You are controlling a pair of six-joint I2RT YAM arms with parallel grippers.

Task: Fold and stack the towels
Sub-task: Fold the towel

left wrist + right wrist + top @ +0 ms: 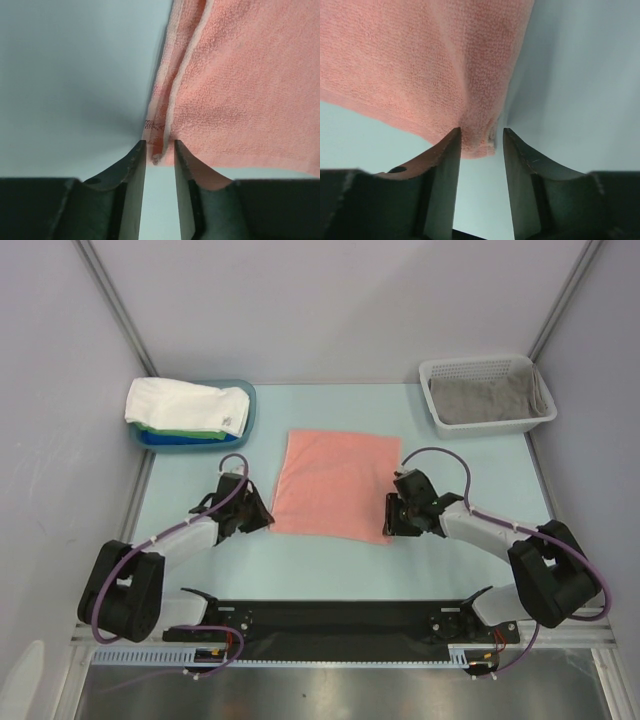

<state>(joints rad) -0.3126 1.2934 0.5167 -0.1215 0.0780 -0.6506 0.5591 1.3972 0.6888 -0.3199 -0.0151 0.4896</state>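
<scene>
**View of the 2 arms at the near edge of the towel, after the first fold.**

The salmon pink square terry towel (330, 483) lies folded double at the middle of the pale blue table (450, 560), between my 2 arms. The left gripper (160, 147) sits at its near left corner and the right gripper (482, 135) at its near right corner.

On the left wrist camera the jaws stand a little apart with the hemmed corner between their tips. I cannot tell whether the pads are still biting. On the right wrist camera the jaws are spread. The corner touches 1 finger, and a sliver of table shows beside the other.

At far left, the blue plastic tray (250, 400) holds 3 folded towels: the white folded towel (190, 402) on top, then the green towel (160, 427) and the blue towel (175, 438). At far right, the white perforated basket (487, 362) holds a crumpled grey towel (480, 400).

I judge the step in hand to be the release of the corners.

Risks:
1. The cloth only just enters each gap, so closing again may pinch the hem alone and it could slip out on lifting.
2. If 1 corner holds and the other does not, the towel would drag askew and fold crooked.
3. Low fingertips could scrape the table or push the cloth into a ruck.
</scene>
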